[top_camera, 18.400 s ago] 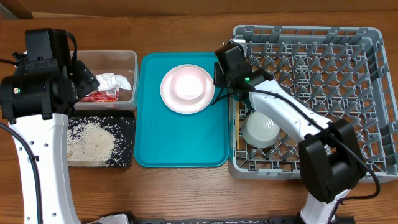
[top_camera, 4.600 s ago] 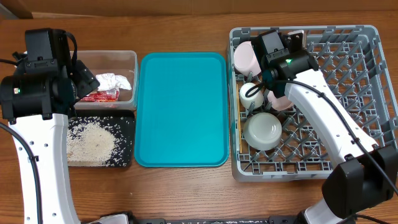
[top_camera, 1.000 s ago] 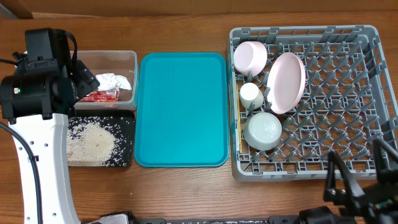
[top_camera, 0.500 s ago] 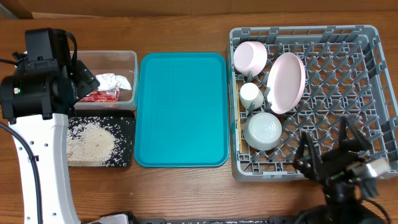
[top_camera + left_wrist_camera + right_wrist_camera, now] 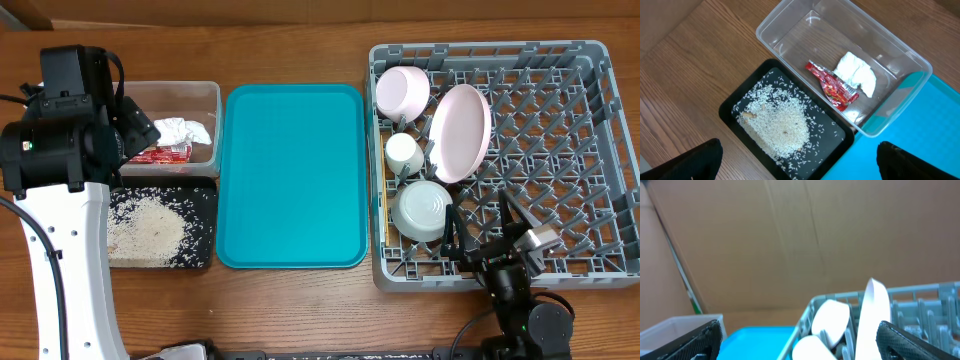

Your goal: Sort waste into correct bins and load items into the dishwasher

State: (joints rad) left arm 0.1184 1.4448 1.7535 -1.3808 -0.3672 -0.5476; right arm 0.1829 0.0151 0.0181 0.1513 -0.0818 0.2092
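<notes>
The grey dishwasher rack [image 5: 490,48] holds the pink plate [image 5: 460,132] on edge, the white-pink bowl [image 5: 402,92], the white cup [image 5: 404,154] and the grey-green bowl [image 5: 422,210]. My right gripper [image 5: 485,228] hangs open and empty over the rack's front edge, beside the grey-green bowl; its wrist view looks along the plate [image 5: 875,315] and bowl [image 5: 830,320]. The clear tub [image 5: 805,40] contains the napkin [image 5: 856,75] and red wrapper [image 5: 832,86]. Rice [image 5: 777,122] lies in the black tray [image 5: 832,135]. My left gripper [image 5: 800,165] is open high above both bins.
The teal serving tray [image 5: 292,175] lies between the bins and the rack with nothing on it. The left arm's body [image 5: 60,140] stands over the table's left side, partly covering the tub [image 5: 170,88]. Brown wood table surrounds everything.
The right arm has slid left along the rack's front edge from its bottom right corner. Earlier the plate and white-pink bowl left the teal tray for the rack. The left arm is still.
</notes>
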